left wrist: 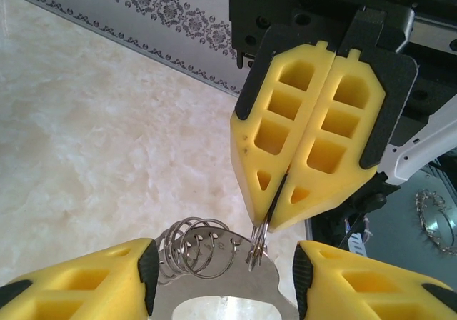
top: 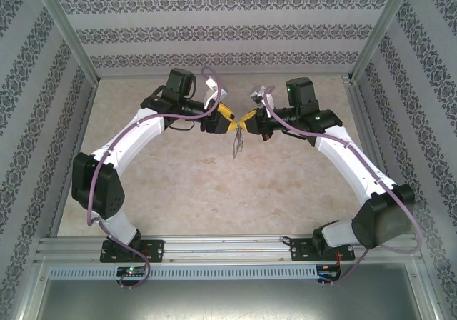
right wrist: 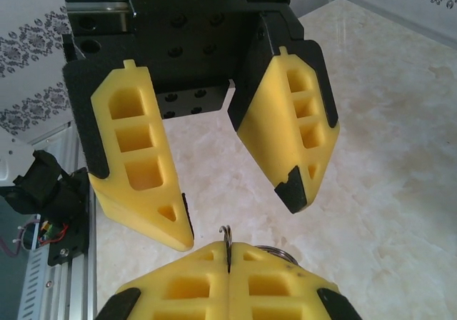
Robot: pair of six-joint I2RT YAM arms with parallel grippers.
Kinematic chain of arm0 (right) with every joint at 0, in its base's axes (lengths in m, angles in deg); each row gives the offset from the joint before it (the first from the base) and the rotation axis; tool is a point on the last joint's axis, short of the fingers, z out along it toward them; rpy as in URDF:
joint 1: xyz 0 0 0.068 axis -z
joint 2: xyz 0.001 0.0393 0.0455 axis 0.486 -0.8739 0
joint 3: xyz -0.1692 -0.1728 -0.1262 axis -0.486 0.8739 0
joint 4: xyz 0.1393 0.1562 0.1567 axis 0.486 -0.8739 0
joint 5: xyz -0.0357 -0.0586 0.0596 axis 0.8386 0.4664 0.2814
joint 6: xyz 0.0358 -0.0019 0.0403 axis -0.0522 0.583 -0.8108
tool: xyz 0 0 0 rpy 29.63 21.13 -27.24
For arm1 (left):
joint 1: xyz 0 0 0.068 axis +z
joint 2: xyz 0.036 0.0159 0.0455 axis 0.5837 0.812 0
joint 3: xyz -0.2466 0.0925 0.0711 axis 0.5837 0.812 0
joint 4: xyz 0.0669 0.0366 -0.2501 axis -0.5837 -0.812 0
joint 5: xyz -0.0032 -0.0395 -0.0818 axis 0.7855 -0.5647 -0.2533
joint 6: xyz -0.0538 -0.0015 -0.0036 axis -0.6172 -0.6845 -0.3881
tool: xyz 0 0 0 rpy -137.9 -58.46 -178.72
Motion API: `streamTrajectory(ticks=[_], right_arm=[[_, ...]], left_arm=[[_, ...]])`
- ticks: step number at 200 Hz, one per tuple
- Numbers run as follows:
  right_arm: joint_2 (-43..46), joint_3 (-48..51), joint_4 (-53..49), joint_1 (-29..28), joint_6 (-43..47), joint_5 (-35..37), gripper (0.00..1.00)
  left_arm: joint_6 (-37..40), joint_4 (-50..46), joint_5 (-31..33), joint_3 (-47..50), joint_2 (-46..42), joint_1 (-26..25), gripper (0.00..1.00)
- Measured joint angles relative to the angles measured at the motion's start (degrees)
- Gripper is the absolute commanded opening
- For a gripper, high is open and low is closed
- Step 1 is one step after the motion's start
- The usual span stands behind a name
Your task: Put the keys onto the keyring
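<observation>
Keyring (left wrist: 214,281) in R fingers (left wrist: 250,170), btwn spread L fingers (left wrist: 86,277).

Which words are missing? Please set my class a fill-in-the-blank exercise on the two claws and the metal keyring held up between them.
1. The right claw is ____ on a thin wire ring of the keyring.
2. The left claw faces it with its jaws ____, a clear gap between them.
3. The fingers of both claws are made of ____ plastic.

Missing words: shut; open; yellow
</observation>
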Motion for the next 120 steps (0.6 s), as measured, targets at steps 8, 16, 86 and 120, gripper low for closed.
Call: streamTrajectory(ticks=[8, 16, 86, 120], right_arm=[[0.0, 0.0, 0.0, 0.0, 0.0, -0.3, 0.00], [0.0, 0.0, 0.0, 0.0, 0.0, -0.3, 0.00], [-0.2, 0.0, 0.9, 0.0, -0.1, -0.8, 0.00], [-0.2, 0.0, 0.9, 0.1, -0.1, -0.7, 0.00]], left_arm=[[-0.1, 0.0, -0.1, 0.0, 0.0, 0.0, 0.51], [-0.2, 0.0, -0.3, 0.0, 0.0, 0.0, 0.50], [-1.0, 0.0, -1.4, -0.9, 0.8, -0.4, 0.33], [-1.4, 0.0, -1.8, -1.2, 0.9, -0.9, 0.20]])
